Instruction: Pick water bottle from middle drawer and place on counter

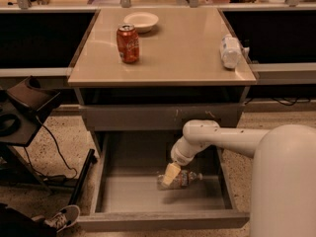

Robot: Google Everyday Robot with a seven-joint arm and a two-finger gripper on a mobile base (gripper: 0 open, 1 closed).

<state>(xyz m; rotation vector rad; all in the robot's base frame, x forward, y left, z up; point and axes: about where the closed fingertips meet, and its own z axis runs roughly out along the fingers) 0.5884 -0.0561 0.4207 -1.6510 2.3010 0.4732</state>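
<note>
The water bottle (185, 178) lies on its side on the grey floor of the open middle drawer (123, 194), right of centre, cap toward the right. My gripper (170, 175) hangs from the white arm (217, 138) and sits at the bottle's left end, touching or just over it. The arm reaches in from the right, under the cabinet's upper drawer front. The tan counter (173, 53) is above the drawer.
On the counter stand a red soda can (128, 43), a white bowl (141, 21) at the back and a whitish bottle-like object (230, 51) at the right edge. A scratched grey drawer front (148, 116) is above the open drawer. A black stand with cables (24, 112) is on the left.
</note>
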